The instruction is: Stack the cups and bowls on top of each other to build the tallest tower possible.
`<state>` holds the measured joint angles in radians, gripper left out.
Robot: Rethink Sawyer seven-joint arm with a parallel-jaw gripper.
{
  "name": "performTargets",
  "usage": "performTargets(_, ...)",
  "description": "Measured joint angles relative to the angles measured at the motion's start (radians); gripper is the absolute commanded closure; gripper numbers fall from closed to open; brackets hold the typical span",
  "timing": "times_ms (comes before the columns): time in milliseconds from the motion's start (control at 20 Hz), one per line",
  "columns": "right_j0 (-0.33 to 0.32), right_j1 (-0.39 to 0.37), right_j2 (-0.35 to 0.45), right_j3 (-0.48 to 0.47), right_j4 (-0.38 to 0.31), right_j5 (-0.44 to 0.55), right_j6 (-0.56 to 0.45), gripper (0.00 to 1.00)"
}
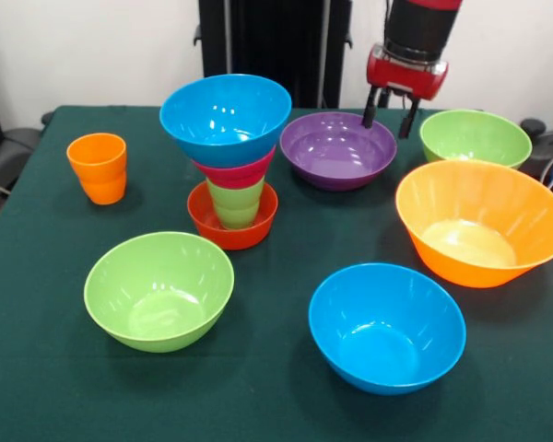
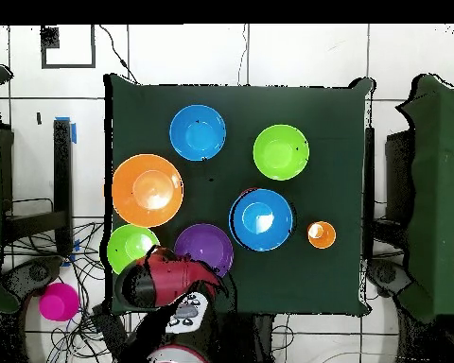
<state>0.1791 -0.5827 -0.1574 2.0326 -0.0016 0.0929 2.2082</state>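
Observation:
The tower (image 1: 227,152) stands left of centre: a small red-orange bowl (image 1: 207,219) holds a light green cup (image 1: 236,203), with a pink bowl (image 1: 238,172) and a blue bowl (image 1: 225,117) on top. From overhead the tower (image 2: 262,219) shows only its blue top. An orange cup (image 1: 98,168) (image 2: 321,234) stands alone beside it. My gripper (image 1: 391,115) hangs open and empty over the right rim of the purple bowl (image 1: 337,150) (image 2: 204,248). In the overhead view the red arm (image 2: 165,282) hides the fingers.
Loose bowls lie around the table: a lime green one (image 1: 475,138) (image 2: 131,248) beside the gripper, a very large orange one (image 1: 482,221) (image 2: 148,189), a blue one (image 1: 387,327) (image 2: 198,132) and another lime green one (image 1: 158,290) (image 2: 281,151). A pink round object (image 2: 59,301) lies off the table.

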Motion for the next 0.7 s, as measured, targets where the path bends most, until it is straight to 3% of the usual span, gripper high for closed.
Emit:
performTargets(250, 0.031, 0.08, 0.002, 0.01, 0.001, -0.105, 0.0, 0.0)
performTargets(700, 0.032, 0.191, 0.002, 0.045, 0.001, -0.245, 0.0, 0.0)
